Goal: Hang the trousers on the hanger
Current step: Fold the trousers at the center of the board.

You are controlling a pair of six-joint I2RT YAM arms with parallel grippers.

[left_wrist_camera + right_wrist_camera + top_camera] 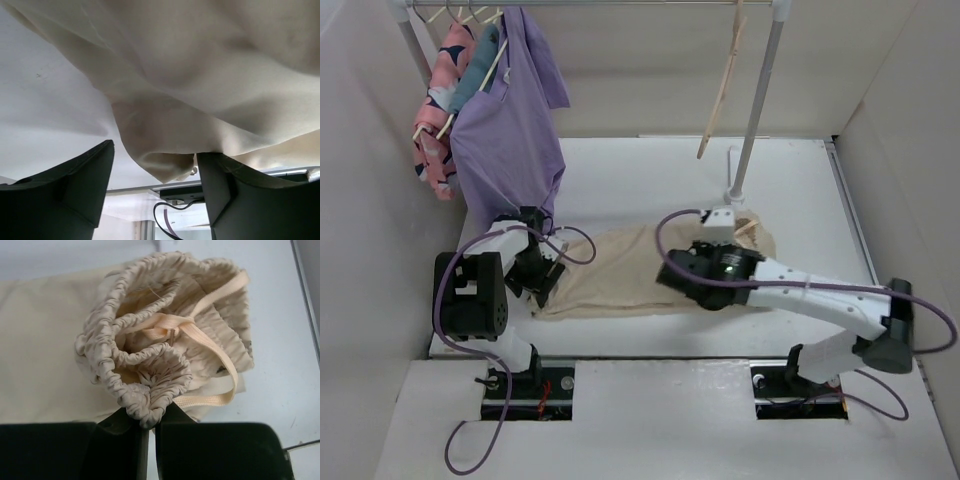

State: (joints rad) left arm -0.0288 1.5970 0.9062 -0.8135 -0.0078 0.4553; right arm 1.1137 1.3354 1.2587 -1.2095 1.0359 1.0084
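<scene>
The beige trousers point(620, 270) lie flat across the table, legs to the left and waistband to the right. My right gripper point(728, 240) is shut on the gathered elastic waistband point(150, 390), whose drawstring point(220, 360) loops beside it. My left gripper point(542, 280) is at the leg end. It is open, and a fold of the trouser cloth point(165, 160) hangs between its wide-apart fingers point(235, 195) and rests on the right one. The pale hanger point(723, 90) hangs empty from the rail at the back, right of centre.
A clothes rail runs along the back, with a purple shirt point(510, 130) and a pink patterned garment point(438, 110) on wooden hangers at its left. The rail's right pole point(757, 110) stands just behind the waistband. Enclosure walls close in on both sides.
</scene>
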